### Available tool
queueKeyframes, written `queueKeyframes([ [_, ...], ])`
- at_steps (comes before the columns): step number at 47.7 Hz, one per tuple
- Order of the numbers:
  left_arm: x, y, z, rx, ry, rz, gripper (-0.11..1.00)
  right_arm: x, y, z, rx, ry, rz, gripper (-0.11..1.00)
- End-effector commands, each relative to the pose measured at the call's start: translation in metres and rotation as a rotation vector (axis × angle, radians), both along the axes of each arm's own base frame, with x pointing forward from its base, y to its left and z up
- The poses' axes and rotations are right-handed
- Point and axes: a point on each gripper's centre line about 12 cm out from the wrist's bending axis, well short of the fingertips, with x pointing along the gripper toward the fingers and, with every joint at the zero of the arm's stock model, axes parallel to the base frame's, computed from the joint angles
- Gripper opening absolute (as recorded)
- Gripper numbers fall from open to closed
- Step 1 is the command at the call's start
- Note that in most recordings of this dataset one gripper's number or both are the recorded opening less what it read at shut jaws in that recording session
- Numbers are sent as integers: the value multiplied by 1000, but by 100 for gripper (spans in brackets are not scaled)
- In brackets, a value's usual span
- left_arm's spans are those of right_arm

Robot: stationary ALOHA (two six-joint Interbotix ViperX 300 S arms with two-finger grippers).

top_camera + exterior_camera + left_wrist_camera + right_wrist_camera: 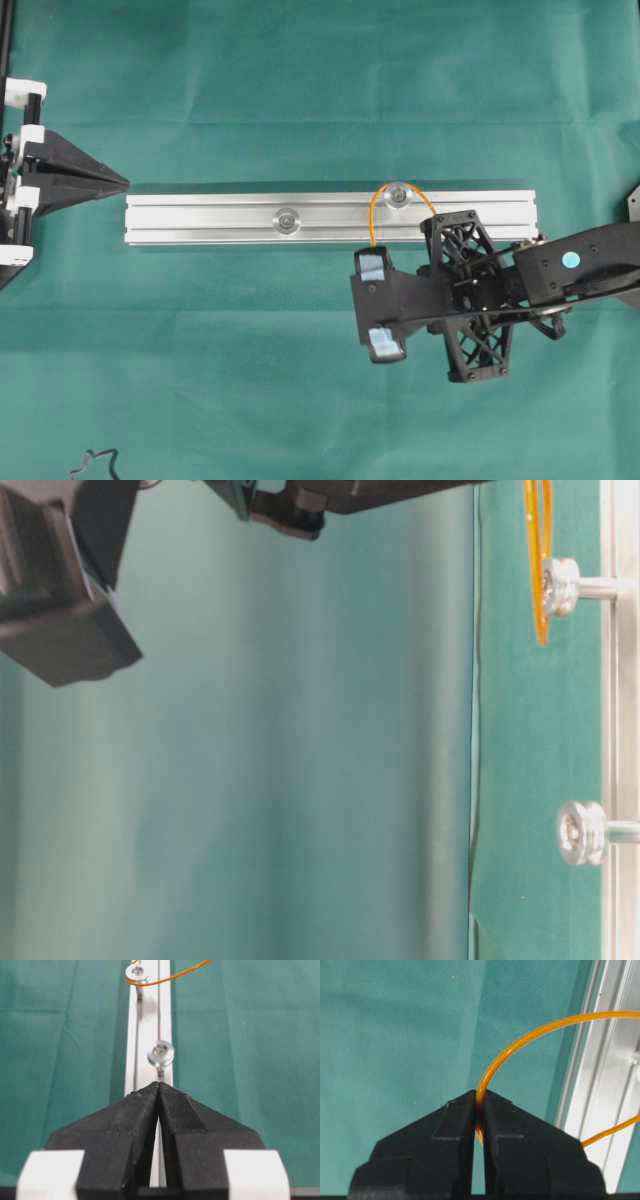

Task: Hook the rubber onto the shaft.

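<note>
Right wrist view: the right gripper (479, 1100) pinches the rubber (520, 1040) between closed fingertips.
The loop arcs over one shaft (399, 195) on the rail (200, 218); the left gripper (159, 1091) rests closed, empty.

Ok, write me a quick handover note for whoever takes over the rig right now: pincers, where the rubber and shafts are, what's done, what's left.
Right pincer: shut on the rubber, pinching one end of the loop just beside the rail.
Left pincer: shut, empty, parked at the rail's left end.
Rubber: its far end is looped around the right shaft; the rest arcs back to the right pincer.
Left shaft: bare, no rubber on it.
Done: the rubber sits hooked on the right shaft.
Left: probably carry the held end across to the left shaft, hook it on, then release. Whether it will stay seated cannot be told yet.
</note>
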Motion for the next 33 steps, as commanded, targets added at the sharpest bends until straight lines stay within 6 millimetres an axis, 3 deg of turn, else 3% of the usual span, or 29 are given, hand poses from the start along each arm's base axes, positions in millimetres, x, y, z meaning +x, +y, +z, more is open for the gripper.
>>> queueKeyframes([
  [1, 3, 0, 11, 1, -26, 0, 0, 4, 4, 13, 35, -35, -51, 6],
  [33, 3, 0, 12, 1, -28, 0, 0, 2, 9, 13, 242, 30, -606, 6],
])
